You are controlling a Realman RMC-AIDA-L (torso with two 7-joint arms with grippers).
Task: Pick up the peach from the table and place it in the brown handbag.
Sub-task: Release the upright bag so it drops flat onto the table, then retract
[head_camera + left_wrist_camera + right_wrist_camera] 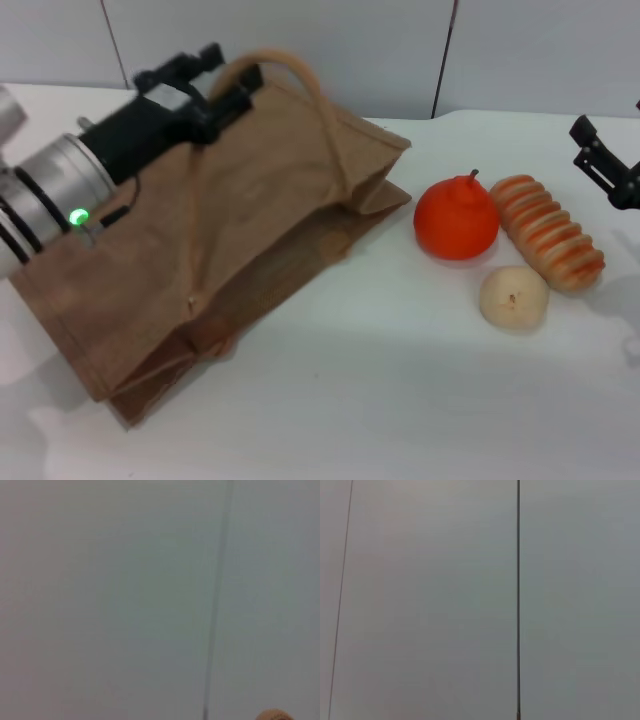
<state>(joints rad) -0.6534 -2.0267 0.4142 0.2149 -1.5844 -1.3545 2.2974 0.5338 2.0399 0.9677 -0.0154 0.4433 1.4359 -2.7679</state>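
The brown handbag (240, 230) lies slumped on the white table, its mouth toward the front right. My left gripper (222, 78) reaches in from the left at the bag's top edge. Its black fingers are part open around one light-brown handle (300, 75), which arches up out of them. A tan bit of that handle (274, 715) shows in the left wrist view against the wall. The peach is in view. My right gripper (603, 165) hovers open and empty at the far right edge, above the table.
An orange fruit with a stem (456, 220), a striped orange-and-cream ridged item (548, 232) and a pale beige round fruit (514, 297) sit together right of the bag. The right wrist view shows only the grey panelled wall.
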